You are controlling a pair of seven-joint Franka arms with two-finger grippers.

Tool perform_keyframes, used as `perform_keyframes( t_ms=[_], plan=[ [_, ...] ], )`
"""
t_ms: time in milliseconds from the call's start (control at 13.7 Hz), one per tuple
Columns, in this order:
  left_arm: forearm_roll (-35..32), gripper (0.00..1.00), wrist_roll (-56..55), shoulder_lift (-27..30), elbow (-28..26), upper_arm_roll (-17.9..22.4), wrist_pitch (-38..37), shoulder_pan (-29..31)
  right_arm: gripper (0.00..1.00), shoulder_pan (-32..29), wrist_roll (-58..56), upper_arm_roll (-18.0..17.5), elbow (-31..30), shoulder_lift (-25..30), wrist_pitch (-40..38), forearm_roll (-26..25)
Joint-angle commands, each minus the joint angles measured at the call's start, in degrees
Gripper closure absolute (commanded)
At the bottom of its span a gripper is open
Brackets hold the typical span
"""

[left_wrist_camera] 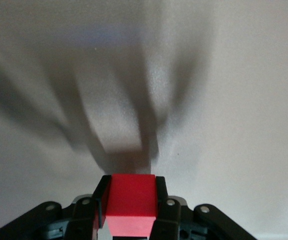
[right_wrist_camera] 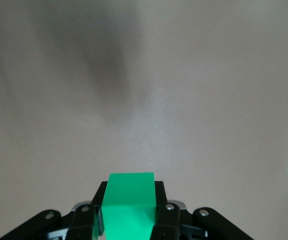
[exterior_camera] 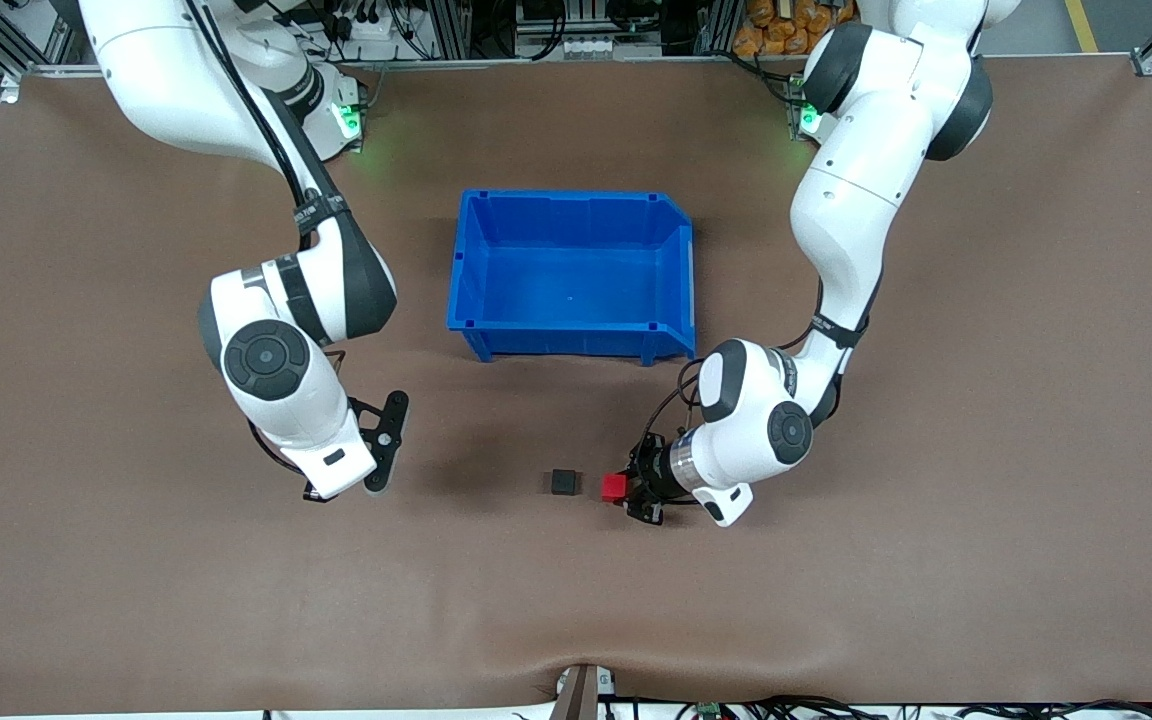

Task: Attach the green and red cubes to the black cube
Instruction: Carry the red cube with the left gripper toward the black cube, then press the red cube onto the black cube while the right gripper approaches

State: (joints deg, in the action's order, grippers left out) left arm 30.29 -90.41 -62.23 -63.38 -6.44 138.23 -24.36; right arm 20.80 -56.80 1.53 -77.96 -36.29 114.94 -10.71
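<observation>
The red cube (left_wrist_camera: 130, 205) is being clamped between the left gripper (exterior_camera: 630, 490) fingers just beside the black cube (exterior_camera: 564, 482) lying on the table (exterior_camera: 986, 500). The green cube (right_wrist_camera: 130, 206) is being gripped in the right gripper (right_wrist_camera: 130, 220) jaws above the table toward the right arm's end, while nothing is being held in the blue bin (exterior_camera: 572, 275)

No readable text anywhere.
No labels, brands or nos. legible on the blue bin (exterior_camera: 572, 275), the cubes, the arms or the table (exterior_camera: 986, 560); small marks on the arm straps too tiny to make out.
</observation>
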Motion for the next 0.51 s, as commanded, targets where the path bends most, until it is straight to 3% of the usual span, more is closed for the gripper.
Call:
perform_keyframes(
  t_ms=[0,438],
  plan=[
    [0.8,1.0,-1.6,-2.0,2.5,-0.5,2.0,-0.3,0.94,0.0,1.5,0.0,1.9,-1.4,-0.7,-0.6],
    [0.8,1.0,-4.7,-3.3,2.6,-1.8,4.8,-1.3,0.94,0.5,2.7,0.0,1.8,-1.7,-0.7,-0.4]
  ],
)
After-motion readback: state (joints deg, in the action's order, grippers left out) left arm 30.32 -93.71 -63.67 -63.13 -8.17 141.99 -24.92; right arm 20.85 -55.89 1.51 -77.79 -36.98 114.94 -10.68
